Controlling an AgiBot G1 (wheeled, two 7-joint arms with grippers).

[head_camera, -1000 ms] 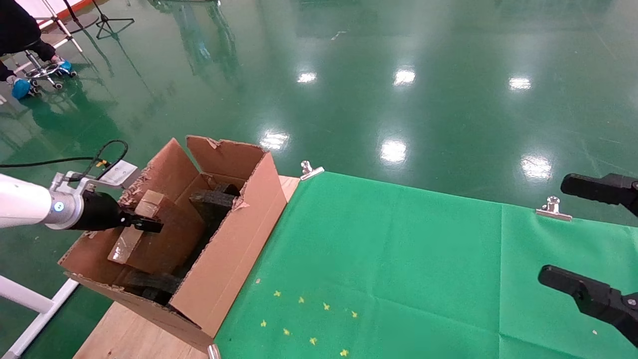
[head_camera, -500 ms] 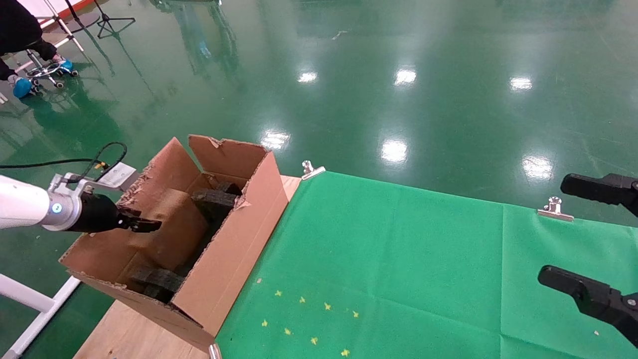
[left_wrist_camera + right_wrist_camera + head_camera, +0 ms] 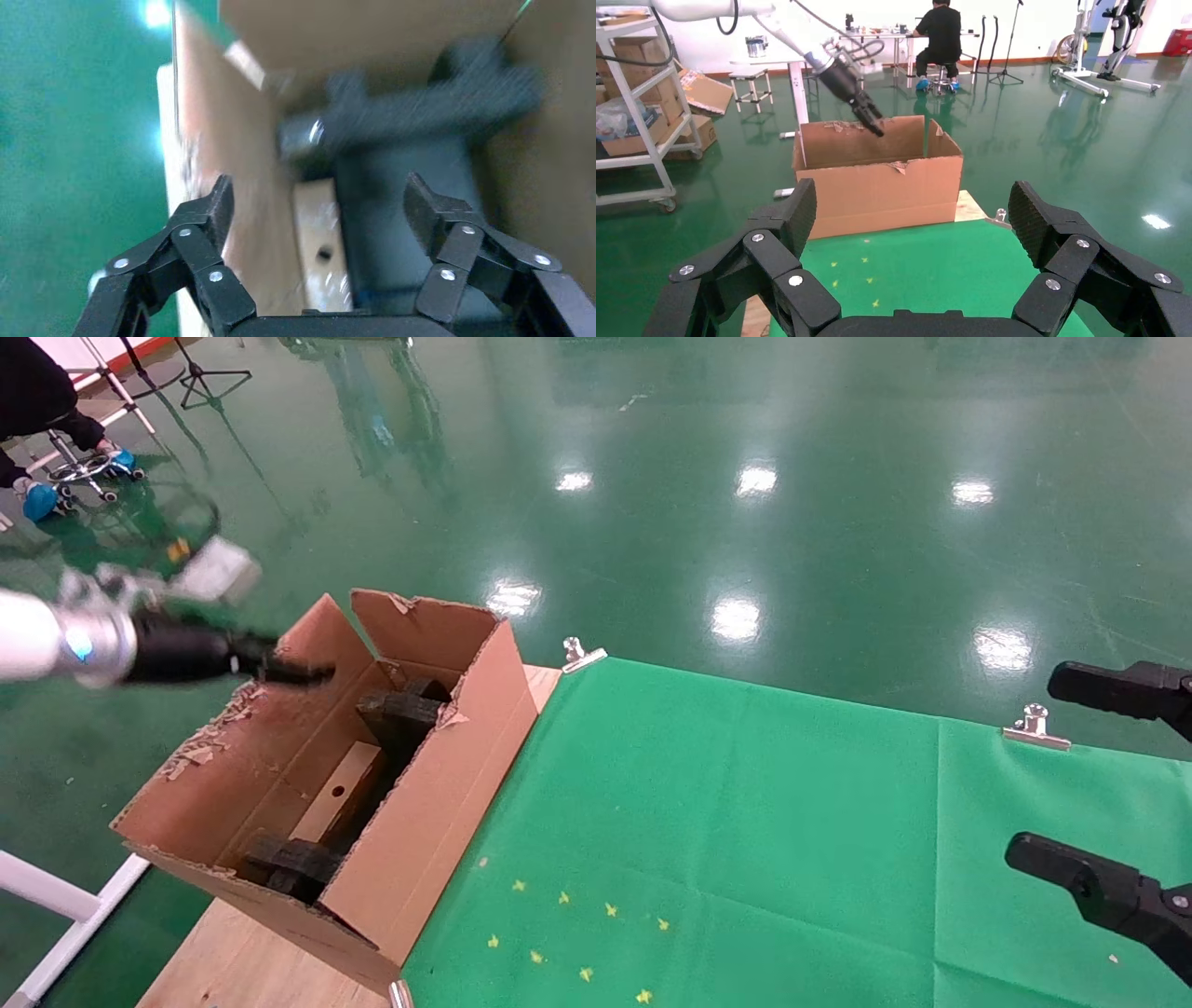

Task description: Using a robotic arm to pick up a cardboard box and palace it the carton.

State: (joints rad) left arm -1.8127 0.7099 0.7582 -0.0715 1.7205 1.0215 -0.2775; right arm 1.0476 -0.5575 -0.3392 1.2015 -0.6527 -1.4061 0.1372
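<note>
My right gripper [image 3: 912, 232] sits nearest me, parked over the green cloth [image 3: 745, 822] that covers the bench [image 3: 251, 961] on my right side, its jaws spread wide with nothing between them. In the head view only its two black fingers [image 3: 1099, 887] show, cut off at the frame edge.

Farther out on my left stands the carton [image 3: 428, 803], flaps up, edges torn ragged. Down inside it stands the cardboard box [image 3: 340, 791], on its narrow edge on the bottom along the left wall, its round hole facing up. Black foam blocks [image 3: 400, 710] sit beyond each end of it, so its top side is visible nearly end to end. In my left wrist view the box [image 3: 322, 253] appears as a pale strip with the hole, smeared by motion, and the foam beyond it is too blurred to outline.

My left gripper [image 3: 279, 668] hovers above the carton's far left flap, clear of the box, blurred in the head view. The wrist view shows its jaws parted wide, empty [image 3: 316, 203]. From the right wrist view, the robotic arm [image 3: 807, 49] slants down to the carton's rim [image 3: 877, 151].
</note>
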